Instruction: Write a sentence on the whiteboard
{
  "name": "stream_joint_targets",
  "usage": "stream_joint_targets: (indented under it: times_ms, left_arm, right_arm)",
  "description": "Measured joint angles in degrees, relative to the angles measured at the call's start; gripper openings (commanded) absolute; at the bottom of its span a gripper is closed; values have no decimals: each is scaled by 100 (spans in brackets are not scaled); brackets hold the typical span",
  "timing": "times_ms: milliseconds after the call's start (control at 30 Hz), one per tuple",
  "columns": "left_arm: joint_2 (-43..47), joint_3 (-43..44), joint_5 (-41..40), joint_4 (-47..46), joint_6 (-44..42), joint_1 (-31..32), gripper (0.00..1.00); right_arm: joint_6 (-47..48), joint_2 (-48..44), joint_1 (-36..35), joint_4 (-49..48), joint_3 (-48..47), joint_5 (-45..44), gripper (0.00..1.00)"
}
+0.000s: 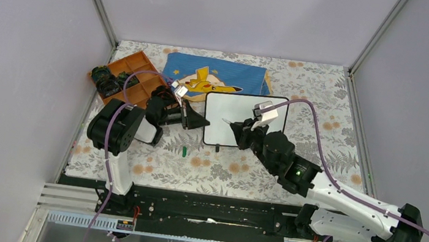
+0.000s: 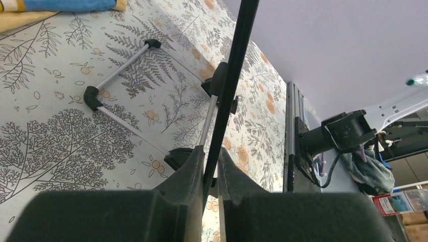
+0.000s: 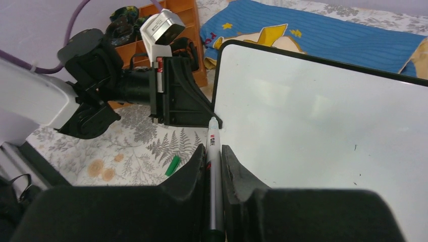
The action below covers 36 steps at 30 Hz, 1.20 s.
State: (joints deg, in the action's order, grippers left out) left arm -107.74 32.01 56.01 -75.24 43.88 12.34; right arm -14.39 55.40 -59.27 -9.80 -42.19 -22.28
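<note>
The left gripper (image 1: 202,122) pinches the left edge of the whiteboard (image 1: 225,113), so that side is blocked. The right gripper (image 3: 214,150), gripping a pen (image 3: 212,132), sits over the board's near left part; the rest of the white face is open. A blue cloth (image 1: 230,73) lies right behind the board. The table (image 1: 324,110) to the right is free.

You're looking into a boxed-in cell: plain pale lilac-grey wall panels (image 1: 231,12) on three sides, with slim aluminium corner posts (image 1: 98,0) slanting up at the back. Your tabletop wears a white cloth printed with grey ferns and orange blossoms (image 1: 333,92), evenly lit, with soft shadows only. A black metal rail (image 1: 207,209) runs along the near edge.
</note>
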Motion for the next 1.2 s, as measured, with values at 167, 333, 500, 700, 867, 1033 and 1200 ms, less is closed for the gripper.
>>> stream_joint_targets:
  times_ms: [167, 333, 500, 700, 867, 1033, 1200]
  left_arm:
    - [0, -9, 0, -24, -120, 13, 5]
    - [9, -42, -28, -22, -251, 42, 0]
    - [35, -83, -81, -11, -420, 55, 0]
    - [57, -127, -151, -9, -562, 81, 0]
    - [70, -138, -184, 2, -647, 96, 0]
    - [144, -160, -210, 52, -734, 116, 0]
    - [164, -164, -238, 138, -811, 125, 0]
  right_arm:
    - [254, 415, 0, -391, 0, -378, 0]
    - [518, 824, 0, -715, 0, -577, 0]
    - [737, 1056, -4, -1067, 7, -715, 0]
    - [931, 1331, -9, -1493, 7, -844, 0]
    - [1001, 1648, -11, -1694, 7, -881, 0]
    - [1010, 1878, -11, -1851, 4, -970, 0]
    - [1008, 1985, -11, -2092, 4, -1025, 0]
